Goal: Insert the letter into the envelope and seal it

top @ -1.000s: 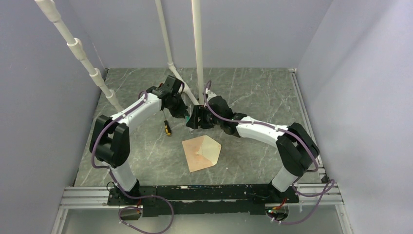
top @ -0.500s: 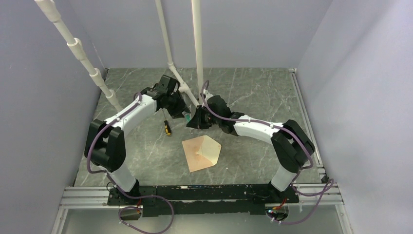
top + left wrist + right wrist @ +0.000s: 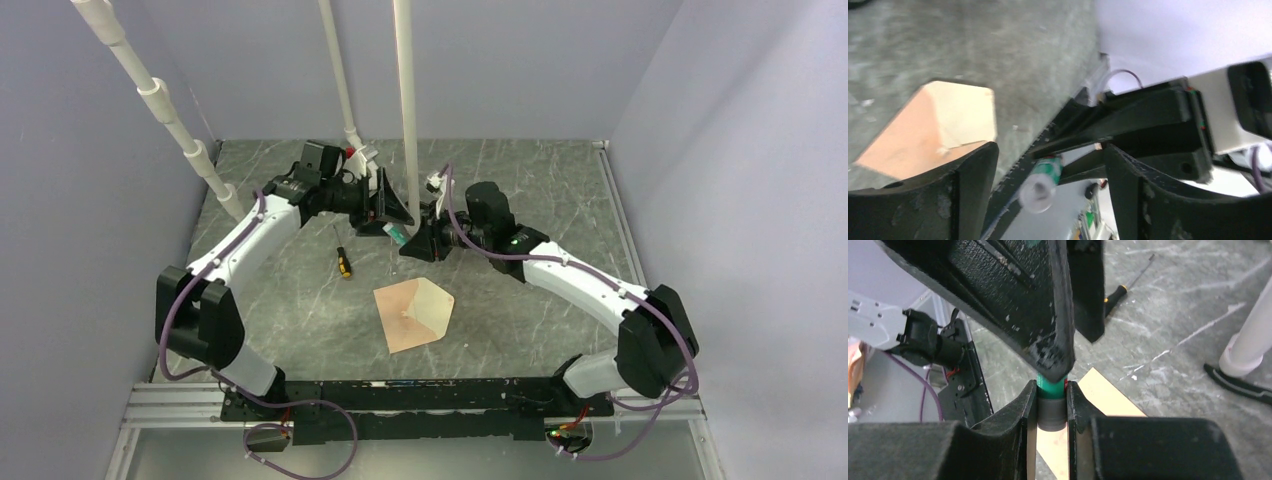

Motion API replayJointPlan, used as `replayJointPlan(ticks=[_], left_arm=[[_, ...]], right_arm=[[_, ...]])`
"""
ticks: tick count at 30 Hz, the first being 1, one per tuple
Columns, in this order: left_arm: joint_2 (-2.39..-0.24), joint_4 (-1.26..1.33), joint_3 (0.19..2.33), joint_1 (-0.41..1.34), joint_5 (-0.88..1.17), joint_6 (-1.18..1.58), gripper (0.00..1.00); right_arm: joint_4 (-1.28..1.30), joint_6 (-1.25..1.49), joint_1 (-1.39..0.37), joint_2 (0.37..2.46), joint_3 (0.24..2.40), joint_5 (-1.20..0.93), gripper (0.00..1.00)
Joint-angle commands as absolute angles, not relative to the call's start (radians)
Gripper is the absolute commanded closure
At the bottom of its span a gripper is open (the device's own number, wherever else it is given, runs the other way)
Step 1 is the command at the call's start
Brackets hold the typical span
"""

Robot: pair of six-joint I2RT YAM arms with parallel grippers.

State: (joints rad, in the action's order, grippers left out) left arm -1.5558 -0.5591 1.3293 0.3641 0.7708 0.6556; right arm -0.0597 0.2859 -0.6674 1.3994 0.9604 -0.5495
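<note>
The peach envelope [image 3: 413, 313] lies flat on the table with its pointed flap open and its paler inner side up; it also shows in the wrist views [image 3: 933, 125] [image 3: 1103, 395]. The letter is not visible as a separate sheet. My right gripper [image 3: 415, 243] [image 3: 1052, 390] hovers behind the envelope, shut on a green glue stick [image 3: 397, 232] [image 3: 1052, 402]. My left gripper [image 3: 393, 213] [image 3: 1048, 150] is open, facing the right one. The stick's white end [image 3: 1043, 182] sits in the gap between the left fingers, touching neither.
A black-and-yellow screwdriver [image 3: 343, 262] [image 3: 1120, 287] lies left of the envelope. White pipes [image 3: 405, 100] stand just behind both grippers, one base close to the right wrist [image 3: 1253, 335]. Walls enclose the table at left, back and right.
The left gripper has opened and let go of the glue stick, moving up. The right gripper has shut on the stick and has risen too.
</note>
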Motion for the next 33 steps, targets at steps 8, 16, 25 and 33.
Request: replayJointPlan(ticks=[8,16,25,33], left_arm=[[-1.443,-0.569,1.340,0.367,1.178,0.511,0.44],[-1.445,-0.677,1.368,0.367,1.255,0.369,0.66],[-1.473,-0.849,1.417,0.367,1.203,0.226,0.55],[-1.467,-0.835,1.409,0.367,1.202,0.224,0.58]], right_arm=[[0.116,0.011,-0.671,1.354,1.085,-0.608,1.00],[0.149,-0.025,-0.671,1.359,1.103,-0.650,1.00],[0.180,-0.043,-0.669,1.363,1.126,-0.668,1.00],[0.198,-0.048,-0.663,1.365,1.133,-0.695,1.00]])
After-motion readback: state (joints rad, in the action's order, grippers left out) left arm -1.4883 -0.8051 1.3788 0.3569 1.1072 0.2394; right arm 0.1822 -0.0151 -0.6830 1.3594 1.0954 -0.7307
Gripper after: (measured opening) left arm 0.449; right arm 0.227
